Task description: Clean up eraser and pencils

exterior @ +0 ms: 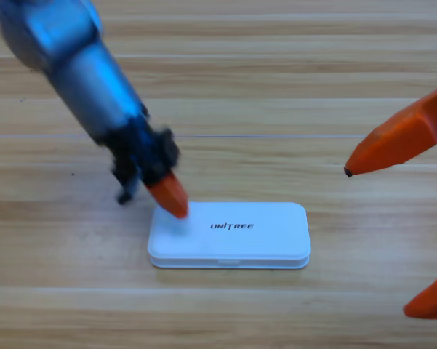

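Note:
The white case (229,235) lies shut and flat on the table, its lid showing dark lettering. My left gripper (173,205) comes down from the upper left, and its orange tip is just above the lid's upper left corner. Only one orange point shows there, so the jaws look shut with nothing between them. My right gripper (377,241) waits at the right edge, open, with one jaw high and one low. The eraser and the pencils are out of view.
Bare wooden table (276,87) surrounds the case on all sides. The left arm's grey body (73,58) crosses the upper left corner of the picture.

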`<control>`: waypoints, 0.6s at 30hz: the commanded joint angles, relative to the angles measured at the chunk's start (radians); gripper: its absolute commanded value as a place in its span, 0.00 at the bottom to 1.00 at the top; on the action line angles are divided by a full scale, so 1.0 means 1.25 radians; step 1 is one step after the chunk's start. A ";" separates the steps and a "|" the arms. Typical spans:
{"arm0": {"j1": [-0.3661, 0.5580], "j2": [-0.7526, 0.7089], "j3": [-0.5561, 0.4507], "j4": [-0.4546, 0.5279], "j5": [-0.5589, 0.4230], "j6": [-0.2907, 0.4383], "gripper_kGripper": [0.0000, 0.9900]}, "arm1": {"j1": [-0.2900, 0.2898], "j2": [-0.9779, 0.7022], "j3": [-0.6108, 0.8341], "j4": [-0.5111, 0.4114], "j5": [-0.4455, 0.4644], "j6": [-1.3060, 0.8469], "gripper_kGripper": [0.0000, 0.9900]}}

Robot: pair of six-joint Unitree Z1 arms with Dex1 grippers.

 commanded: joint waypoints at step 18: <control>-0.024 -0.390 0.028 0.134 -0.045 -0.035 1.00 | -0.019 0.030 0.019 -0.009 0.008 0.002 1.00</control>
